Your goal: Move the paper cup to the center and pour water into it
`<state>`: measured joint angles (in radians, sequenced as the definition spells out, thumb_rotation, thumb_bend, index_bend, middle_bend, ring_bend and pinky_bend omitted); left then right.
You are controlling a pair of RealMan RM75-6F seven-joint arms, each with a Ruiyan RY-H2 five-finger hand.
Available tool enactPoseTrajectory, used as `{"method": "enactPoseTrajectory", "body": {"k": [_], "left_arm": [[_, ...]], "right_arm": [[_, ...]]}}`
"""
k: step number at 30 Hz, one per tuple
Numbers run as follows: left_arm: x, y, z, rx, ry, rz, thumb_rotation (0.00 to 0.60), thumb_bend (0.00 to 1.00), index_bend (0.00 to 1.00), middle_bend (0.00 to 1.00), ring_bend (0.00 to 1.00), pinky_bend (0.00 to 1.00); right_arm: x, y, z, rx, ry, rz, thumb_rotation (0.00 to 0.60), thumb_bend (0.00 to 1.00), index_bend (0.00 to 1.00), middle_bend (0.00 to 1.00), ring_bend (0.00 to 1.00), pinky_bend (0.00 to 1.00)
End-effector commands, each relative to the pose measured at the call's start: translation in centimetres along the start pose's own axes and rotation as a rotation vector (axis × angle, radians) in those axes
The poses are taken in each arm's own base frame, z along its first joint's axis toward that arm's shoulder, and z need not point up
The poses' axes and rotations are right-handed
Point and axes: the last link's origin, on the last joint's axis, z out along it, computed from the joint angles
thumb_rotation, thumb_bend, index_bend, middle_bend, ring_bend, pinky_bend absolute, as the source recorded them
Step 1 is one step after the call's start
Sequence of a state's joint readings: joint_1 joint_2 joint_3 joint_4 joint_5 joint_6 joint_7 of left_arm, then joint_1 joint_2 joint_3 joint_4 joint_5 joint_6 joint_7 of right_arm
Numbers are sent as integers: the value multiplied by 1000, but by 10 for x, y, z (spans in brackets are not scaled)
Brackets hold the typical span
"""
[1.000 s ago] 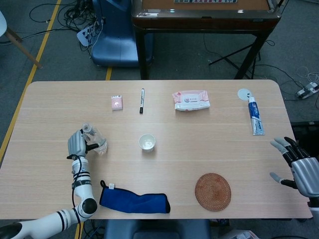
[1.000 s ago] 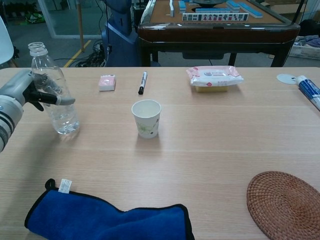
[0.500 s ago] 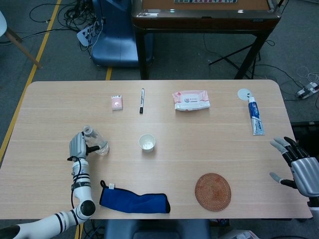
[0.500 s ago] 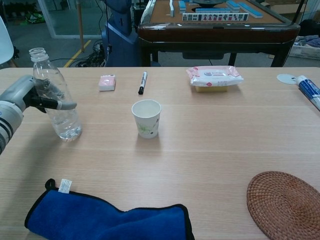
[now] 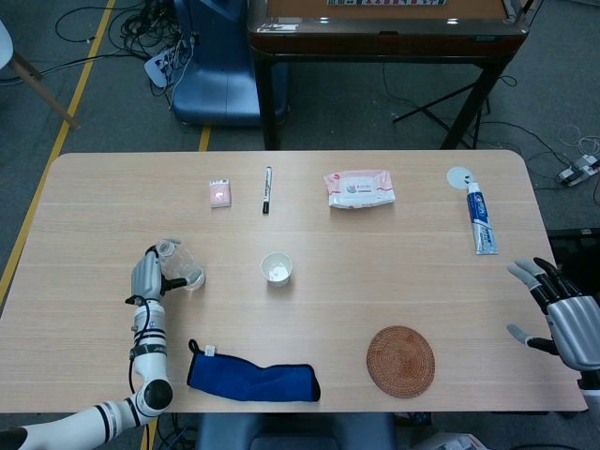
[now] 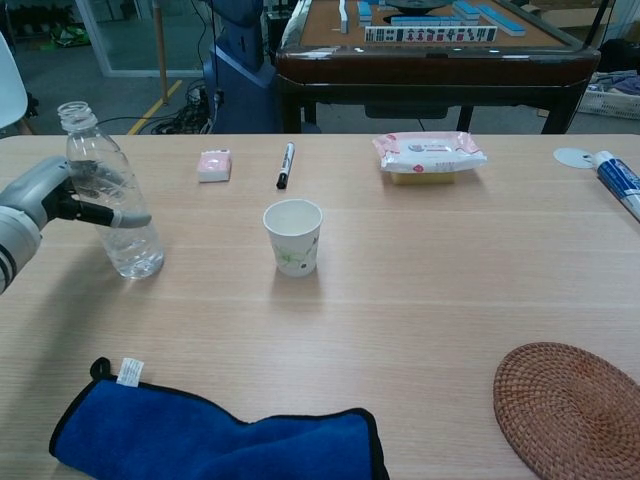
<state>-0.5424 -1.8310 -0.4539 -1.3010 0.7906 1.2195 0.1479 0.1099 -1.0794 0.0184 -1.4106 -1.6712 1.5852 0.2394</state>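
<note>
Nearest me along the near edge of the tabletop lie a blue cloth (image 6: pixel 215 440) toward the left and a woven coaster (image 6: pixel 570 408) toward the right; neither matters for this job

My right hand (image 5: pixel 562 319) hangs off the right edge, holding nothing, fingers spread apart

My left hand (image 6: pixel 60 195) is wrapped around the water bottle (image 6: pixel 108 200) near the left edge, fingers closed across its middle. The bottle stands upright with its cap off, clear plastic, and I can only make out a little water near the bottom, so I judge it light and a bit squashy; a firm hold at mid-body seems right, without crushing it, and a slow tilt since the mouth is open

The paper cup (image 6: pixel 293 236) stands upright about mid-tabletop, slightly left of centre, well apart from the bottle. It looks empty inside. It is thin-walled and light, so I expect a nudge or a hard stream could tip it; if I must shift it, I would take it gently around the sides

Along the far edge lie a small pink box (image 6: pixel 214 164), a marker pen (image 6: pixel 285 164), a pack of wet wipes (image 6: pixel 430 155), and a toothpaste tube (image 6: pixel 620 180) at the far right corner
</note>
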Motion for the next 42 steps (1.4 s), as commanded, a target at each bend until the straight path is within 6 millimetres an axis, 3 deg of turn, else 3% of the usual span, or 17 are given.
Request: {"method": "enactPoseTrajectory", "body": {"k": [1, 13, 26, 35, 42], "left_arm": [[0, -1, 0, 5, -9, -1, 600, 62, 196, 214, 117, 224], [4, -1, -6, 26, -73, -11, 600, 58, 69, 68, 0, 138], [38, 2, -23, -29, -91, 64, 600, 50, 7, 29, 0, 109], [84, -25, -36, -84, -49, 187, 600, 50, 111, 85, 12, 117], [114, -51, -53, -210, -9, 300, 600, 49, 240, 187, 145, 248]], "right_arm": [[0, 0, 0, 0, -1, -1, 600, 0, 179, 156, 82, 321], [-1, 0, 0, -1, -3, -3, 600, 0, 179, 156, 82, 321], [-3, -2, 0, 6, -13, -11, 600, 0, 179, 156, 82, 322], [-7, -5, 0, 8, -24, -23, 600, 0, 179, 156, 82, 322], [-13, -8, 2, 9, -44, -47, 600, 0, 179, 157, 82, 321]]}}
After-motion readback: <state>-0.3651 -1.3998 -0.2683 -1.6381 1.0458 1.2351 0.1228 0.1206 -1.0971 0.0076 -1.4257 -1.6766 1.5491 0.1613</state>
